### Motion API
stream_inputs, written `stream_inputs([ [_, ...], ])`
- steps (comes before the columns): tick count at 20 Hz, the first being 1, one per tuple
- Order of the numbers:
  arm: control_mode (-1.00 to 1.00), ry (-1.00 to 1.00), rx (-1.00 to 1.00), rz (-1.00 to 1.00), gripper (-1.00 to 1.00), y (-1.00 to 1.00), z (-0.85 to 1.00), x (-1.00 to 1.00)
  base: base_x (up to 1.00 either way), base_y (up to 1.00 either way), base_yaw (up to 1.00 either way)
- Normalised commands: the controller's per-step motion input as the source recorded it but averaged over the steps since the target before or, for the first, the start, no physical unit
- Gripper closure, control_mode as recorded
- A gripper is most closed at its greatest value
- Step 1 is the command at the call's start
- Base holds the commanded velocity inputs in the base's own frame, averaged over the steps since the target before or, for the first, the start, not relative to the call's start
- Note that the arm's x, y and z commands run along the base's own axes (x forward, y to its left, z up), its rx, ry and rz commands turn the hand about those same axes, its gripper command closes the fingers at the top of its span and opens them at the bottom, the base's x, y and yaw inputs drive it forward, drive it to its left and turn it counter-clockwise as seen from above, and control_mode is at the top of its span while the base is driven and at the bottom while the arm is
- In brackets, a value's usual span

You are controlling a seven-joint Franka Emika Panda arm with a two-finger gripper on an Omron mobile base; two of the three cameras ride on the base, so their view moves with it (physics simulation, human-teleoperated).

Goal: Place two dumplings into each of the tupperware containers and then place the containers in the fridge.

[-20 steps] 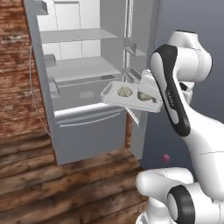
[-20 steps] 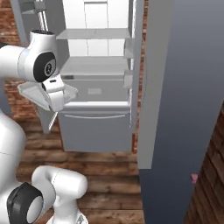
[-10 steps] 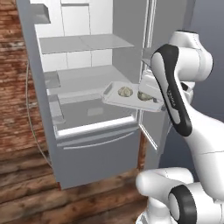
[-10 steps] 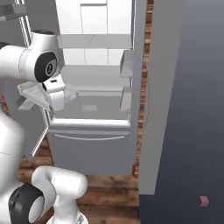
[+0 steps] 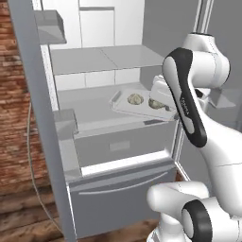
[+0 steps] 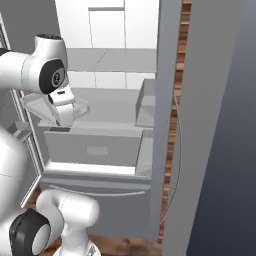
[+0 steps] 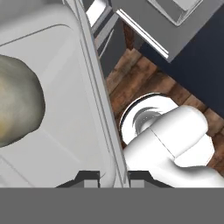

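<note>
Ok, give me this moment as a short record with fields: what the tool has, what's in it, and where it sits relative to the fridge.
tool: shut on the wall of the tupperware container
container contents: two dumplings, side by side
container position: held level in the air above the fridge's middle shelf, not set down
fridge: doors open, shelves and lower drawer showing
task step: container not yet placed in the fridge

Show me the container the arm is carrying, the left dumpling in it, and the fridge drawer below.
container [image 5: 122, 105], left base view, bare floor near its left end
left dumpling [image 5: 135, 99], left base view, its top
fridge drawer [image 5: 118, 146], left base view, middle of its front panel
</note>
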Motion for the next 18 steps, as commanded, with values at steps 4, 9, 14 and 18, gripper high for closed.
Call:
stream_inputs([
  [4, 1.0, 0.0, 0.0, 0.0, 1.0, 0.0, 0.0, 0.0, 1.0, -0.13, 0.13],
  [9, 1.0, 0.0, 0.0, 0.0, 1.0, 0.0, 0.0, 0.0, 1.0, -0.11, 0.14],
  [14, 1.0, 0.0, 0.0, 0.0, 1.0, 0.0, 0.0, 0.0, 0.61, -0.03, 0.11],
  [18, 1.0, 0.0, 0.0, 0.0, 1.0, 0.0, 0.0, 0.0, 0.2, 0.0, 0.08],
])
